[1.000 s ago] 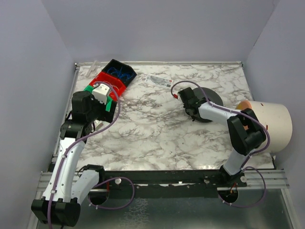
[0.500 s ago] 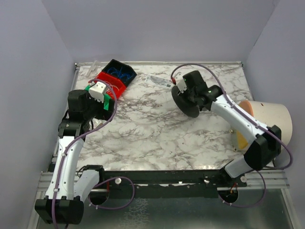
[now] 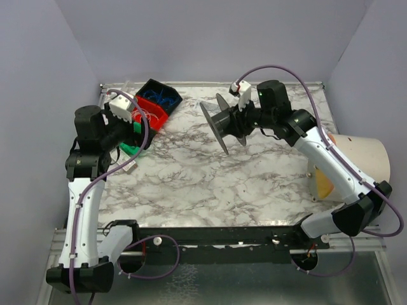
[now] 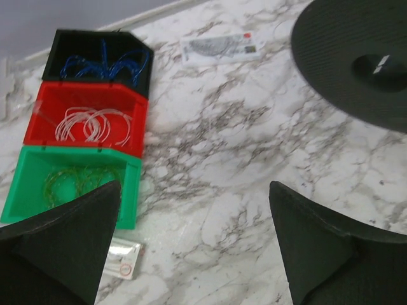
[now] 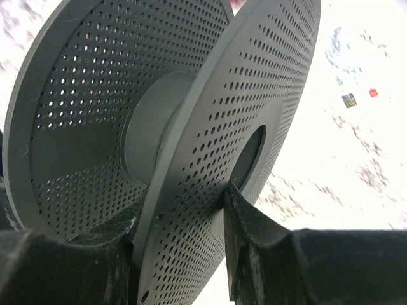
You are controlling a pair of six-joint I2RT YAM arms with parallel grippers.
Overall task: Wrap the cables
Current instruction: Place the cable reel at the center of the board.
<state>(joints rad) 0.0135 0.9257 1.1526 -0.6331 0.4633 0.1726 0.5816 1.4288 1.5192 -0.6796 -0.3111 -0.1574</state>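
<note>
The big black two-flanged spool [image 3: 219, 124] hangs on edge above the middle back of the table. My right gripper [image 3: 245, 121] is shut on its near perforated flange [image 5: 191, 127], with one fingertip [image 5: 232, 197] by the centre hole and the other between the flanges. The hub looks bare, and I see no black strand wound on it. My left gripper [image 3: 135, 133] is open and empty over the marble beside the bins. In its wrist view, the left gripper [image 4: 194, 190] has wide-apart jaws and the spool [image 4: 356, 63] shows at the top right.
A black bin [image 4: 102, 60] with blue cables, a red bin [image 4: 89, 121] with white cables and a green bin [image 4: 70, 181] stand at the back left. A label packet [image 4: 219, 47] lies at the back. A small packet [image 4: 124, 257] lies by the green bin. A big white roll [image 3: 359, 165] lies at the right edge.
My right arm lifted the spool off the table, tipped it on edge and carried it left and back. My left arm moved up.
</note>
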